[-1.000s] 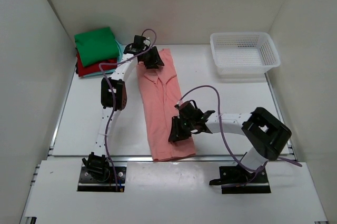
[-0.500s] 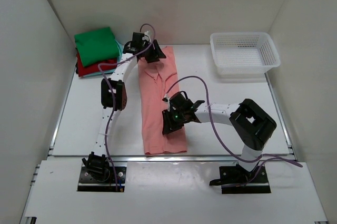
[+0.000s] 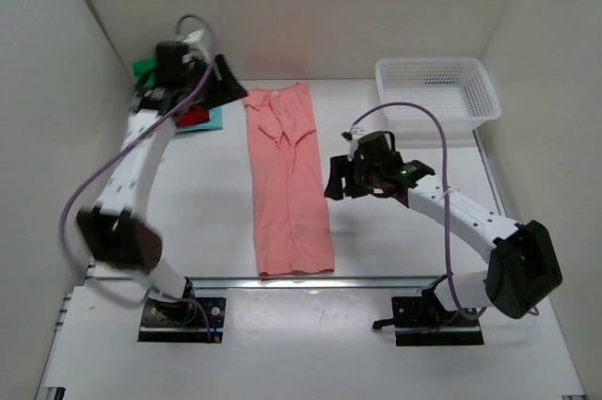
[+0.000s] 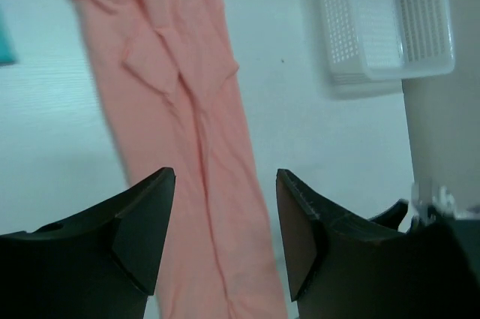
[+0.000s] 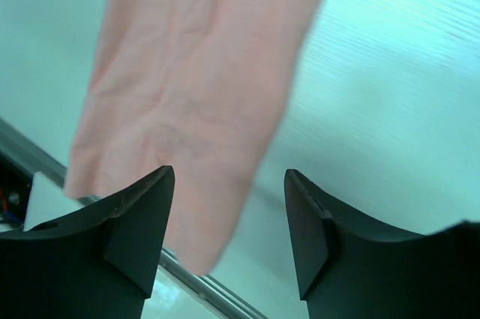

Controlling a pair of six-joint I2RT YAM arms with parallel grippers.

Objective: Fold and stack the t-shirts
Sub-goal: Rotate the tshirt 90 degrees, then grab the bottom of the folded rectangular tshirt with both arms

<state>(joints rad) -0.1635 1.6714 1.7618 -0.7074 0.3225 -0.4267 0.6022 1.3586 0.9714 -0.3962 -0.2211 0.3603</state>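
A salmon-pink t-shirt [image 3: 290, 184] lies flat on the table as a long narrow strip, collar at the back. It also shows in the left wrist view [image 4: 180, 101] and the right wrist view [image 5: 195, 71]. My left gripper [image 3: 226, 85] is raised at the back left, open and empty [image 4: 225, 180], high above the shirt. It partly hides the stack of folded t-shirts, of which green [image 3: 143, 69], red [image 3: 193, 118] and teal [image 3: 213, 121] edges show. Just right of the shirt's middle hangs my right gripper [image 3: 331, 182], open with nothing between its fingers [image 5: 229, 175].
A white mesh basket [image 3: 435, 94] stands at the back right, also seen from the left wrist [image 4: 386, 22]. White walls close in the table on the left, back and right. A metal rail [image 5: 45, 161] runs along the table's near edge.
Both grippers have left the salmon shirt. The left arm rose and swung back-left over the stack. The right gripper opened and drew off to the right of the shirt.
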